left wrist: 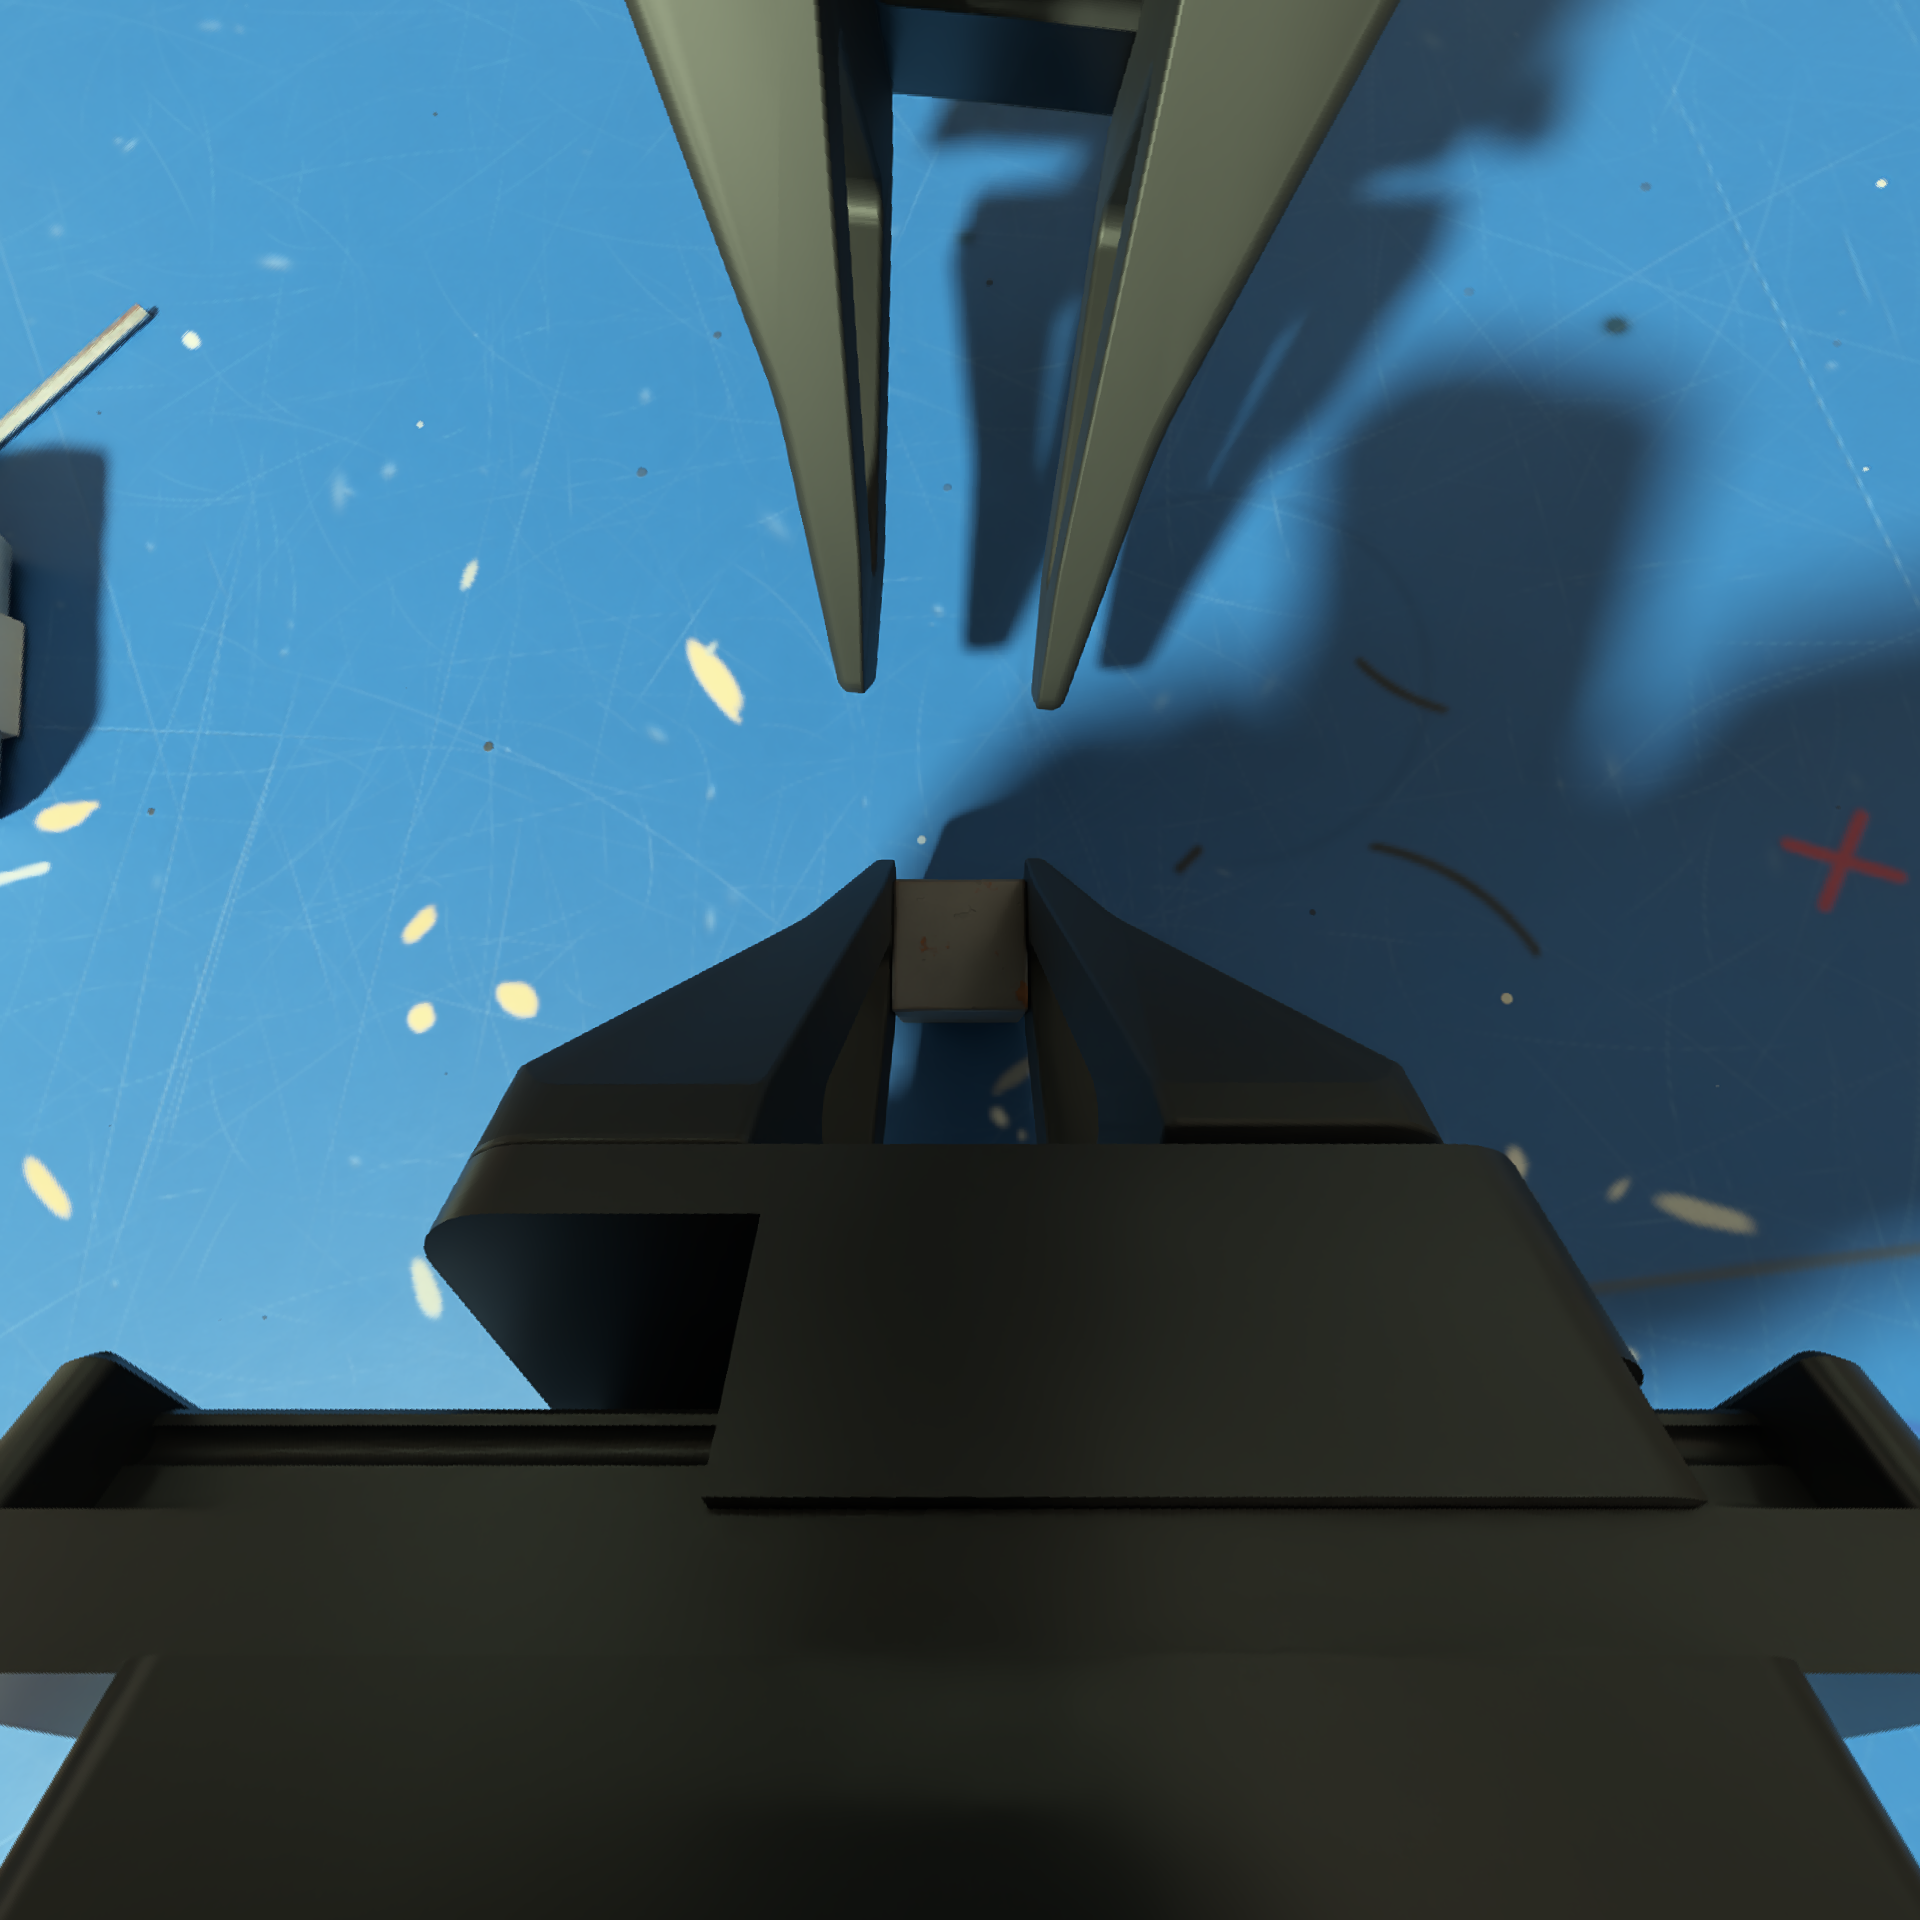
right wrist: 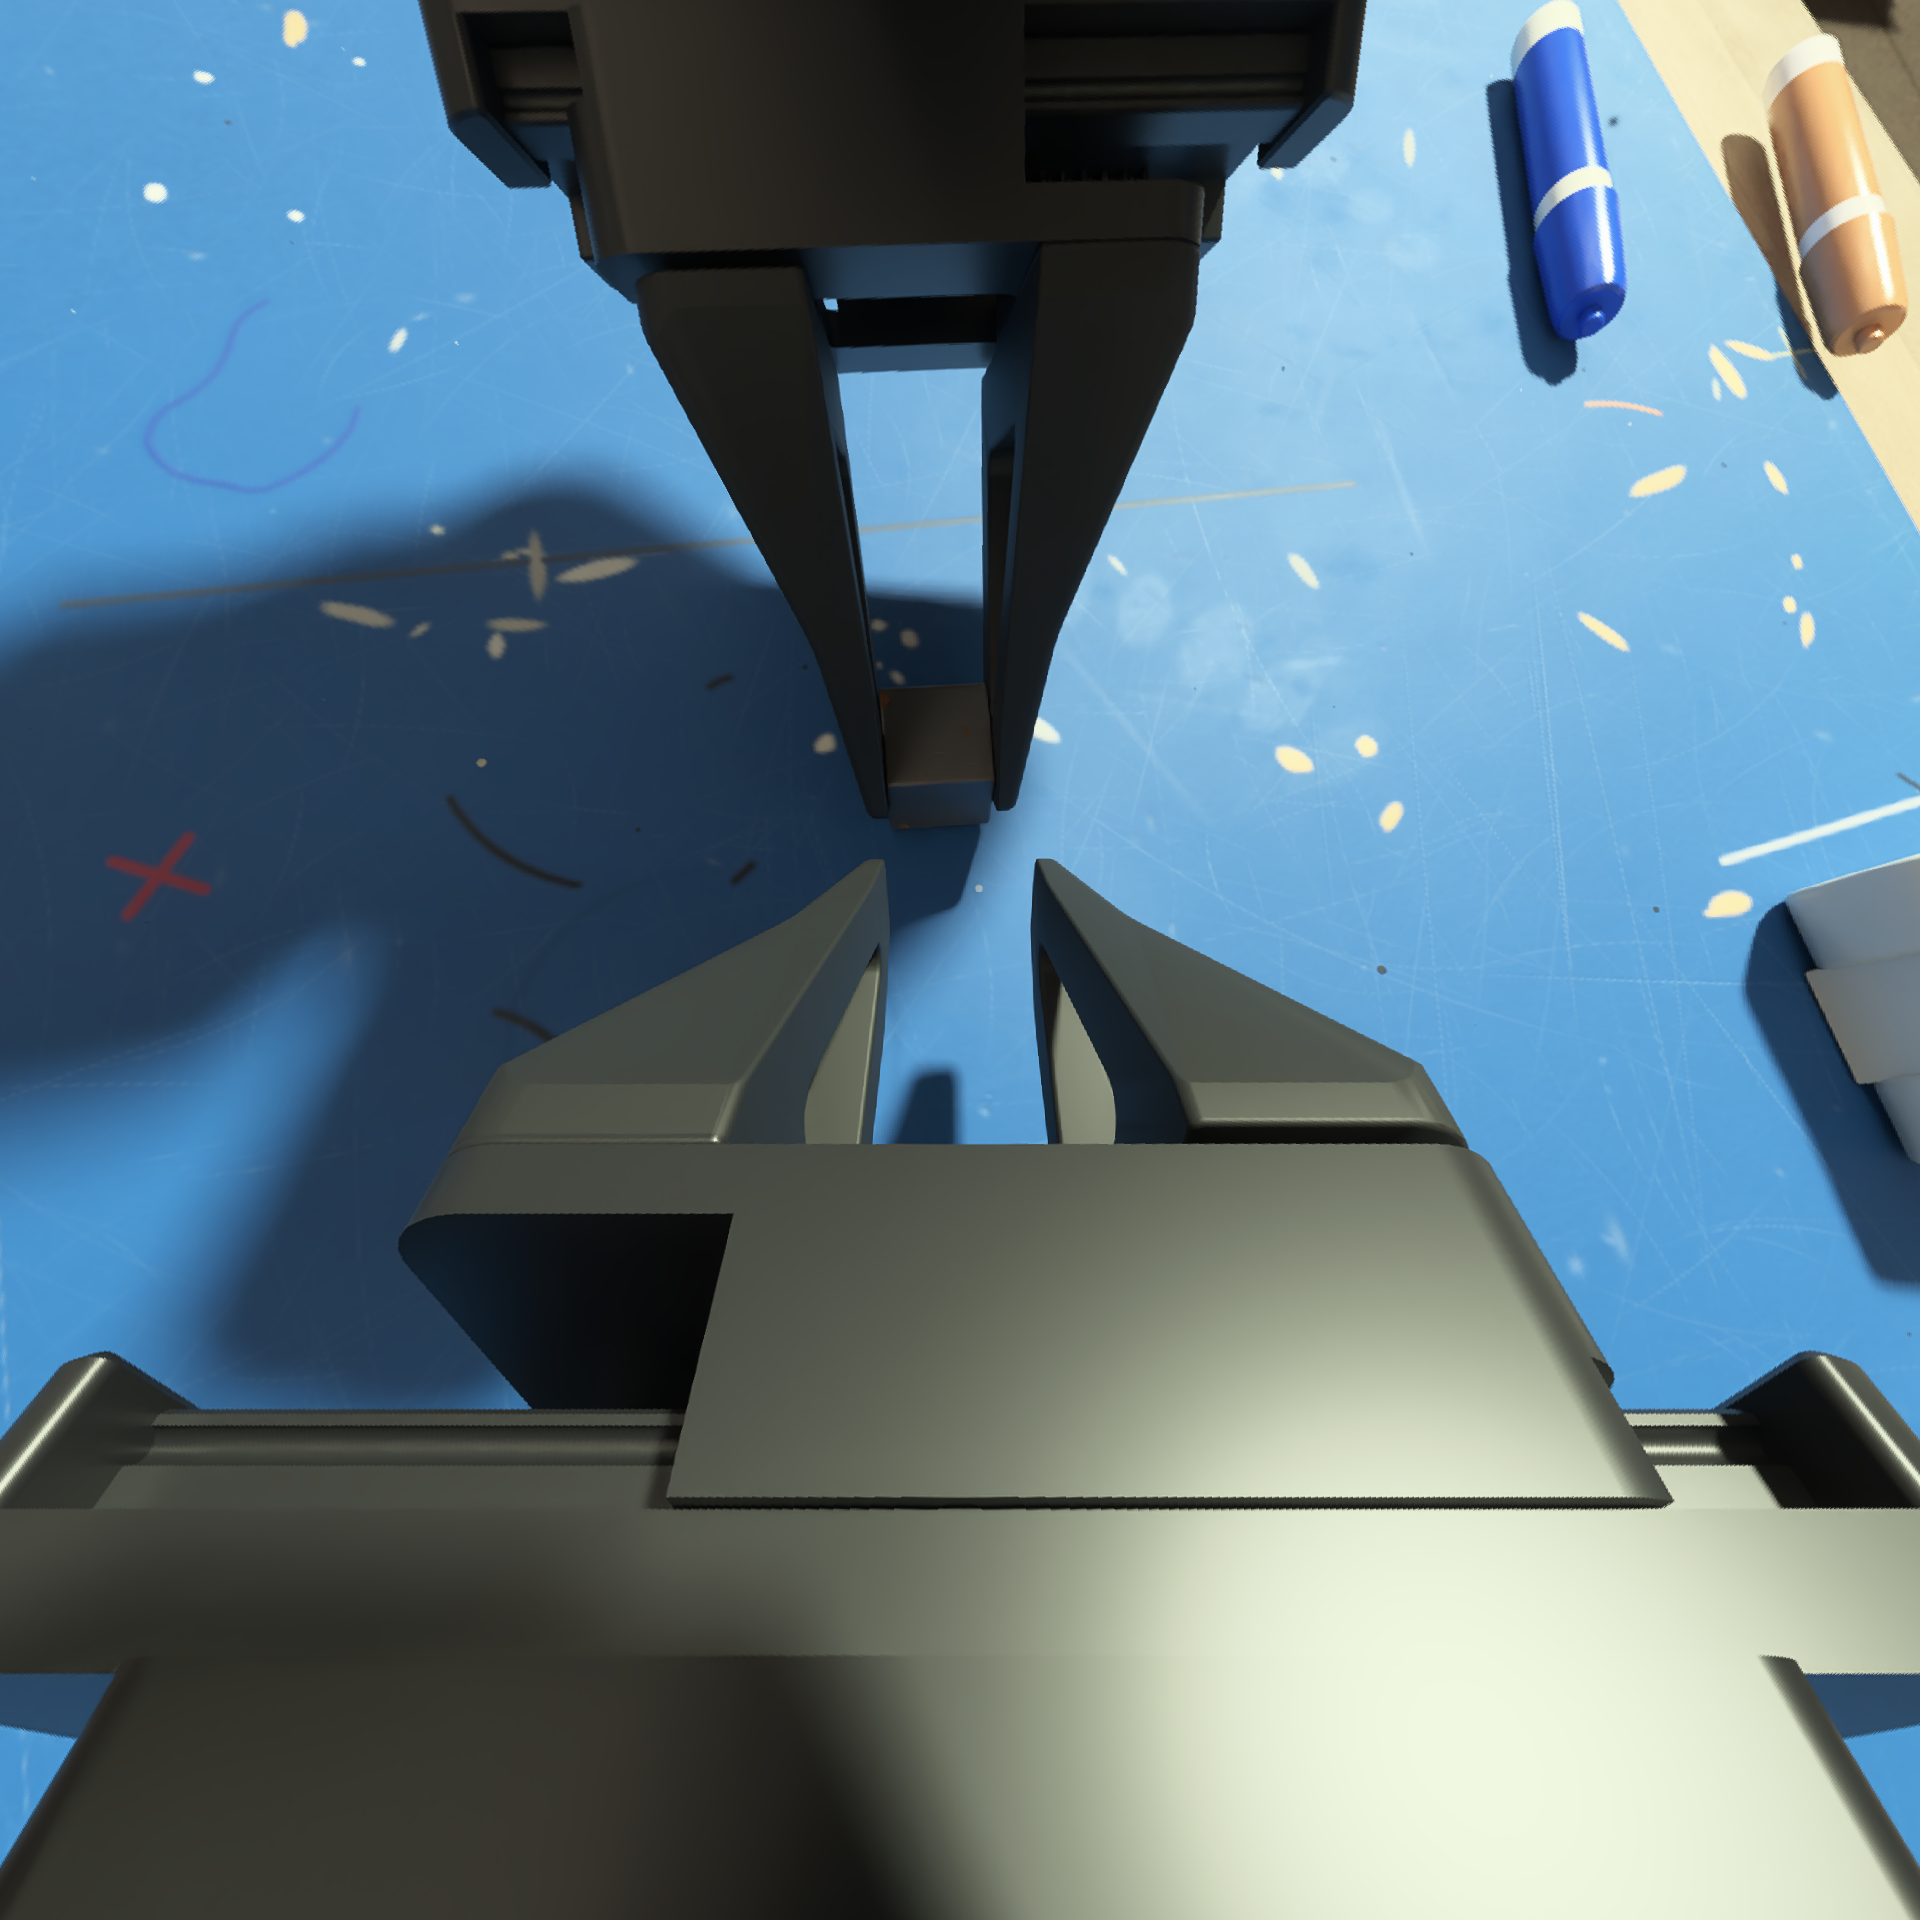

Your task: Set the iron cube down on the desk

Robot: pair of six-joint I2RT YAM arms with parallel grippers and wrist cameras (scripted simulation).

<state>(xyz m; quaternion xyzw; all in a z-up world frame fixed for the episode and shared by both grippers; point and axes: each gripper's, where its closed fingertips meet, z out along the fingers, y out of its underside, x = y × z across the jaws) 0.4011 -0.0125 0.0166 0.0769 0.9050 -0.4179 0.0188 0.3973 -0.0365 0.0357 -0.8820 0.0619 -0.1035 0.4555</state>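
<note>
Your left gripper point(left wrist: 958, 862), a dark two-finger claw, points down toward the scratched blue desk surface point(left wrist: 416, 623), its fingers pressed against both sides of a small grey iron cube point(left wrist: 956, 956) held between the fingertips. Your right gripper point(right wrist: 958, 862), of the same build, faces it tip to tip just beside the cube, its fingers parted with nothing between them, also above the desk.
</note>
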